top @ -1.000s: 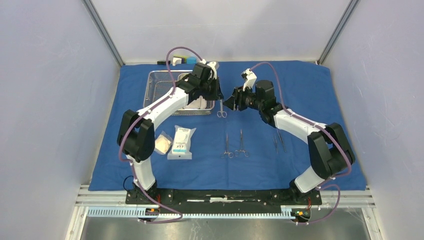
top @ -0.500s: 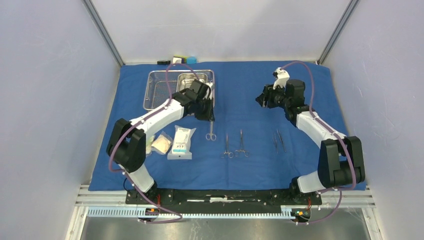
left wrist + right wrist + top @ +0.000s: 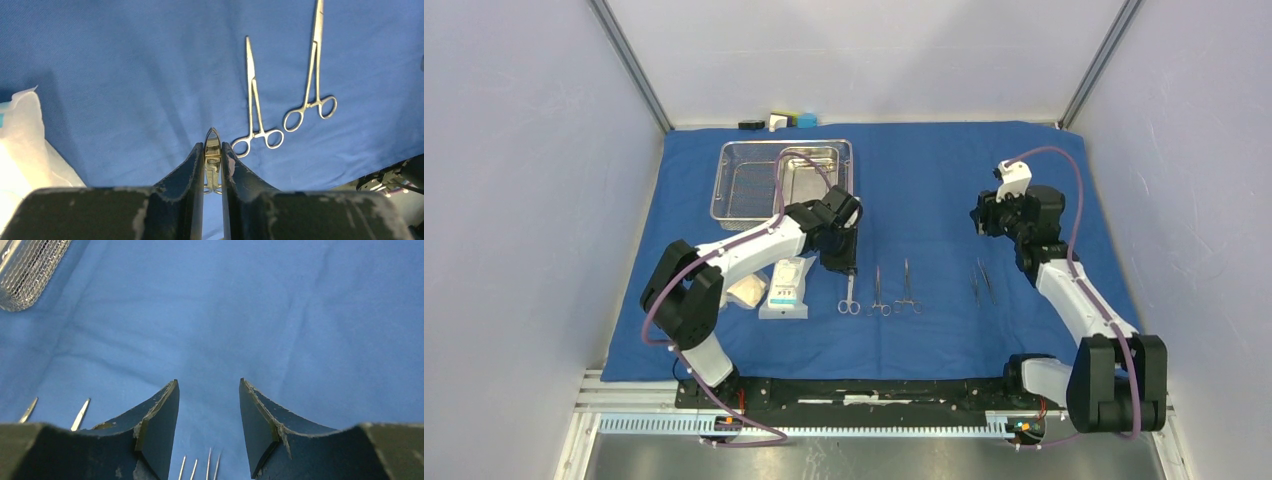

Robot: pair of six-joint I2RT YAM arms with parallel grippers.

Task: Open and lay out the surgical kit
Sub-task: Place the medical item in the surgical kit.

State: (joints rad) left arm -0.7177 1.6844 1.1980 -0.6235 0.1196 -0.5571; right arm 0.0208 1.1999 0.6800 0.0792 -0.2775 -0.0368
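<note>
Left gripper (image 3: 213,146) is bringing pinched forceps (image 3: 849,298) toward the blue cloth's (image 3: 924,180) near edge; right gripper (image 3: 207,390) is gaping, empty.
Should be lowering flat, parallel beside the laid pair (image 3: 253,90), before releasing.

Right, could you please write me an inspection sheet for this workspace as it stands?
Surface: blue cloth spread flat, with a few soft creases.
Job's things: wire-mesh basket at far left with the steel pan inside; packets at near left; two instruments laid mid-cloth, a slim pair to their right.
Clutter: small blocks beyond the cloth's far edge.
Grippers: left gripper shut on another instrument, beside the laid two; right gripper open, empty, over bare cloth.
Cables: purple cable of the left arm loops over the basket.
Surroundings: plain walls; nothing else seen.
</note>
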